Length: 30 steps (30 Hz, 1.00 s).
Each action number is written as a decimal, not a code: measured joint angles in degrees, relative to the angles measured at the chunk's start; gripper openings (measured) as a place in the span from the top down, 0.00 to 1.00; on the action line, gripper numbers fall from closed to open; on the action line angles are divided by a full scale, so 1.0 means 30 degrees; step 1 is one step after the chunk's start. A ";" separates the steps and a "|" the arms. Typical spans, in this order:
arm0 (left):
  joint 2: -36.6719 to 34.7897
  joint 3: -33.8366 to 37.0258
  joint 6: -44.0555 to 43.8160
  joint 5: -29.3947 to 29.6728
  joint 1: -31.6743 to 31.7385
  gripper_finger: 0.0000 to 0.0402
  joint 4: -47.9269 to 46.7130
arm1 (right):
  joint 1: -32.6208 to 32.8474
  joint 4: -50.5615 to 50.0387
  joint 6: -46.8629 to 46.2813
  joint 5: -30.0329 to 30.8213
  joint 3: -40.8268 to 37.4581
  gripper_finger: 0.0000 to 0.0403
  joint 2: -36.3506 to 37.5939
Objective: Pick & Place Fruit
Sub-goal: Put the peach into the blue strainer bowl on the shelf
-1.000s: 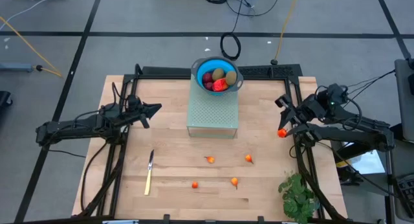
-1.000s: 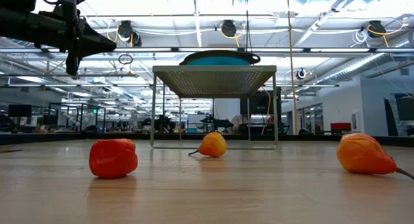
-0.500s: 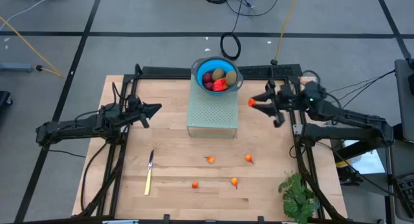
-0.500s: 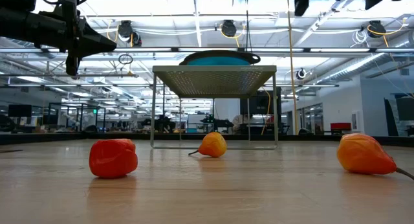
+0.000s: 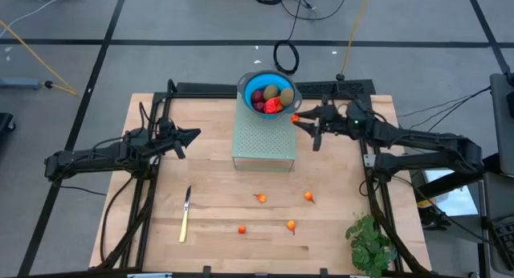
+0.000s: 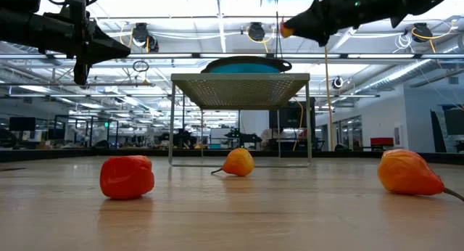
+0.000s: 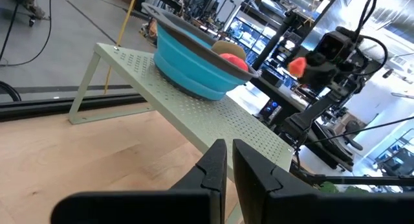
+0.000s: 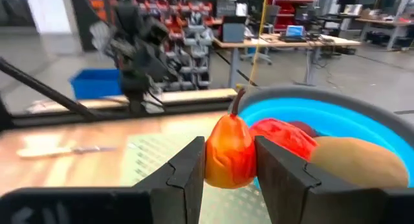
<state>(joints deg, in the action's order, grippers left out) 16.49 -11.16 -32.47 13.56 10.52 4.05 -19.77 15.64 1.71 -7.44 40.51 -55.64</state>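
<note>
Right fingers (image 8: 229, 160) clamp orange fruit (image 8: 228, 153), half-closed, just short of bowl (image 5: 248, 83) rim.
Risk: early release, fruit drops past rim onto rack (image 5: 263, 141) or desk (image 5: 209, 194).
Left fingers (image 7: 228, 171) pinched closed, empty, idle.

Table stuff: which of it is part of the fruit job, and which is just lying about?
Part of the job:
- orange fruit held in right gripper
- four small orange fruits on table
- blue bowl of fruit

Lying about:
- knife
- leafy plant
</note>
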 joint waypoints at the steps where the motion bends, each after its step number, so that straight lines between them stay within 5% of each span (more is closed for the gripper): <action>1: -0.0002 0.0005 0.0003 0.0000 0.0000 0.94 -0.0005 | -0.0004 0.0096 0.0354 0.0077 0.0000 0.71 -0.0223; 7: -0.0002 0.0000 0.0162 0.0015 0.0000 0.94 0.0000 | 0.0000 0.2371 0.2383 0.0180 0.0000 0.71 -0.1368; 20: -0.0002 0.0007 0.0252 0.0092 0.0000 0.94 0.0000 | -0.0382 0.8913 0.5984 0.4037 0.0003 0.71 -0.3299; 30: -0.0004 0.0007 0.0656 0.1764 0.0000 0.94 0.0004 | -0.3101 0.7762 0.3903 0.3759 0.2729 0.71 -0.4872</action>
<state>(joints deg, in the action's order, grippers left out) 16.48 -11.14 -30.50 18.85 10.52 4.07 -29.07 38.92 13.42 3.84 48.70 -70.26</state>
